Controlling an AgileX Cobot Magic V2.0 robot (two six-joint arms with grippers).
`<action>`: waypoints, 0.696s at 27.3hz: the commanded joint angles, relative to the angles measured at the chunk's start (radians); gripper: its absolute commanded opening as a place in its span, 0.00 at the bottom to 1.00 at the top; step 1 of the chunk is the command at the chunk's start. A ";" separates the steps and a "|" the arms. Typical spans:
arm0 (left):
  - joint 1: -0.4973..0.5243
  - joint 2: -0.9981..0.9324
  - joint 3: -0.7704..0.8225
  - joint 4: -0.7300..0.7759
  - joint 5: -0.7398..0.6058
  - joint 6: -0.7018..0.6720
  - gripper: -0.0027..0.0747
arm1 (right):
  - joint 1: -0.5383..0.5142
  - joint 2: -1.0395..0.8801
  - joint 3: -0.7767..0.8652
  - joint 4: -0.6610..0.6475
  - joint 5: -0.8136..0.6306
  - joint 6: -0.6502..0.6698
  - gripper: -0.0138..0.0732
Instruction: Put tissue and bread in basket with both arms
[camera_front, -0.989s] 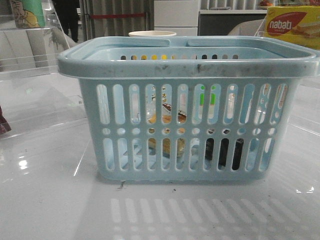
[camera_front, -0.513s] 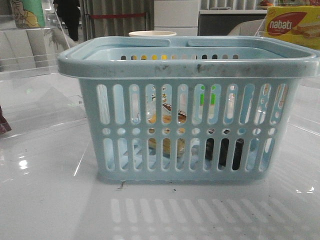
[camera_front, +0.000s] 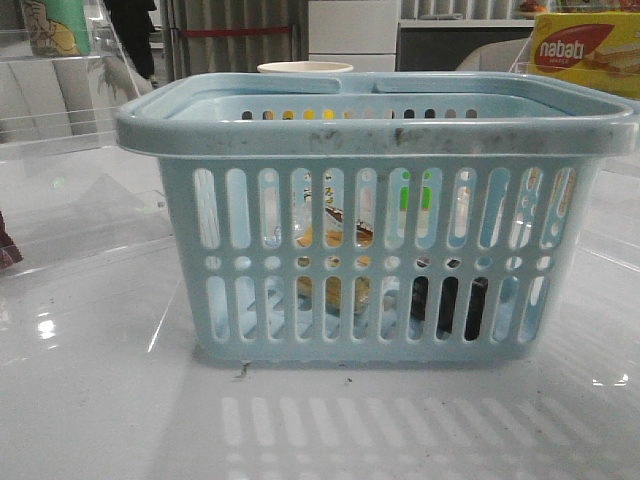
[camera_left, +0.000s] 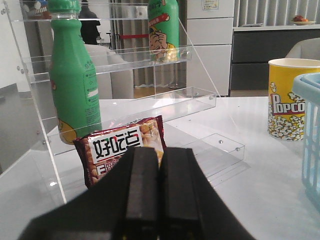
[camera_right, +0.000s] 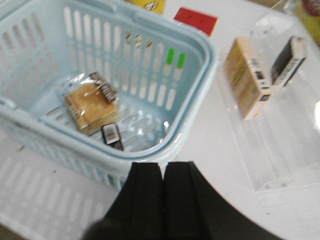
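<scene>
Reading "nabati" box (camera_front: 585, 52); "Popco" cup (camera_left: 287, 99)

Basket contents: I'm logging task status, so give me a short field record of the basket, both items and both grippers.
basket: pale blue, upright on the table
bread: on the basket floor
tissue: on the basket floor, beside the bread
left gripper: shut, empty, facing a snack bag
right gripper: shut, empty, above the basket rim

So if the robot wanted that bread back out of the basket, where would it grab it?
Probably from straight above: the bread lies flat on the floor of the basket, walls all round. Grip across its narrower sides, away from the tissue beside one corner.
</scene>
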 joint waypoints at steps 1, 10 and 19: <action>-0.006 -0.017 0.001 -0.001 -0.094 -0.011 0.15 | -0.066 -0.073 0.041 0.003 -0.195 -0.008 0.22; -0.006 -0.017 0.001 -0.001 -0.094 -0.011 0.15 | -0.184 -0.281 0.299 0.003 -0.433 -0.008 0.22; -0.006 -0.017 0.001 -0.001 -0.094 -0.011 0.15 | -0.234 -0.454 0.530 0.003 -0.529 -0.008 0.22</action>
